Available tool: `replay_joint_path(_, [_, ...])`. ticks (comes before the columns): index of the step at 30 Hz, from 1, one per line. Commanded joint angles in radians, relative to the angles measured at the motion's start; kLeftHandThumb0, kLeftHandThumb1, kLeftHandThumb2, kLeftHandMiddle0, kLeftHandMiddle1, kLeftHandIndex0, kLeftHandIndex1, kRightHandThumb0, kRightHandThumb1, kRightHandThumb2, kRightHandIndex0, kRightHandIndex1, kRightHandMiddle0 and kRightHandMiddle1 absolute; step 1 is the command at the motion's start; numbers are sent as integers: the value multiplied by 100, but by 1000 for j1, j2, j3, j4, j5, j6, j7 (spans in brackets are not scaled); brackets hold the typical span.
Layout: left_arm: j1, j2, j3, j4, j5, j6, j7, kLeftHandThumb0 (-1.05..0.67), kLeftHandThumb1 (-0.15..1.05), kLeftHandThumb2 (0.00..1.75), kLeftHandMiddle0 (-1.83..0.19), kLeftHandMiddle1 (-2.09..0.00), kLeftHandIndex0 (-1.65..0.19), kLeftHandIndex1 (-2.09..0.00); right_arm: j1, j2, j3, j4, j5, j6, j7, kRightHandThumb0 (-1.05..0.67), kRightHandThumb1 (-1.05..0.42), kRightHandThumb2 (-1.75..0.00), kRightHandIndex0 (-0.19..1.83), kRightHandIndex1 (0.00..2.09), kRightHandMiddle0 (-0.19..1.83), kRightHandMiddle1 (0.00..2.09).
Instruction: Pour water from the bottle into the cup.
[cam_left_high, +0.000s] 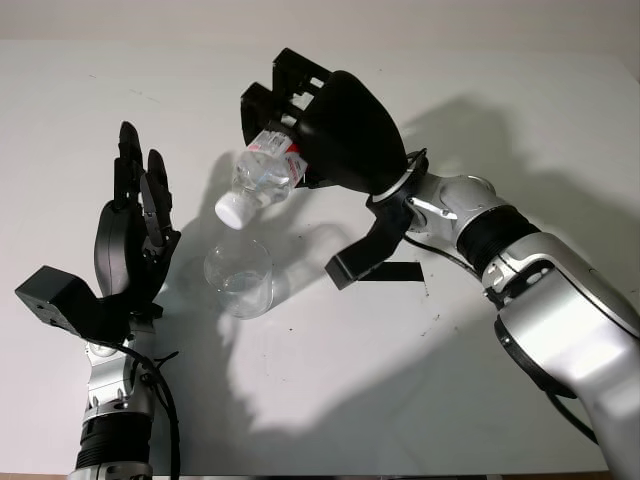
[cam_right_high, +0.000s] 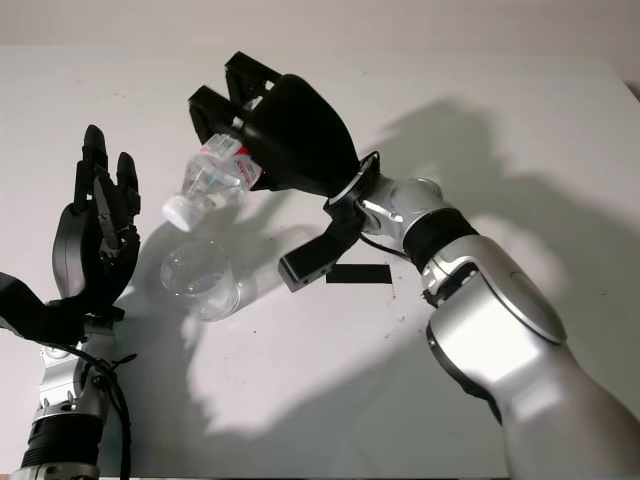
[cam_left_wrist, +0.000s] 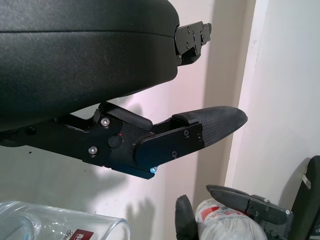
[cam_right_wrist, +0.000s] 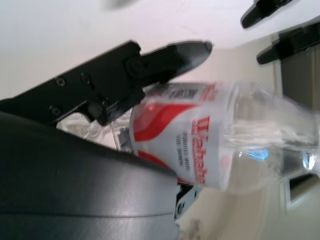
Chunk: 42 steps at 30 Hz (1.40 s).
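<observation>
The right hand (cam_left_high: 300, 120) grips the bottle (cam_left_high: 262, 180), tipped cap-down above the cup (cam_left_high: 239, 278); the left hand (cam_left_high: 135, 225), open, stands at the cup's nine o'clock.

The clear plastic bottle (cam_left_high: 262, 178), with a red-and-white label and a white cap still on, hangs tilted in the air, cap end pointing down and to the left, its labelled body clasped by the right hand (cam_left_high: 325, 125). The clear cup (cam_left_high: 239, 277) stands upright on the white tabletop (cam_left_high: 340, 380), just below and near of the bottle's cap.
</observation>
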Motion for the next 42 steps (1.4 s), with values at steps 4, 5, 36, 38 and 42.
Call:
replay_joint_path(4, [27, -10, 1, 5, -1, -3, 0, -71, 105, 71, 19, 0, 19, 0, 114, 51, -256, -42, 411, -34, 455, -40, -105, -39, 130, 209, 94, 209])
replay_joint_path(5, [28, -10, 1, 6, -1, -1, 0, -71, 105, 71, 19, 0, 19, 0, 140, 64, -305, -63, 500, -14, 552, -39, -105, -40, 129, 209, 94, 209])
replay_joint_path(36, [66, -3, 1, -42, -22, 47, -23, -72, 105, 69, 19, 0, 19, 0, 848, 28, -647, -1089, 972, 868, 1162, -43, -105, -47, 112, 209, 83, 209])
replay_joint_path(38, [70, -2, 2, -47, -29, 53, -28, -72, 105, 69, 19, 0, 19, 0, 871, 46, -643, -1084, 964, 835, 1160, -43, -105, -48, 111, 209, 82, 209])
replay_joint_path(42, [78, -4, 4, -62, -38, 67, -31, -72, 105, 68, 19, 0, 19, 0, 899, 74, -635, -1063, 948, 793, 1148, -44, -105, -48, 109, 209, 78, 209])
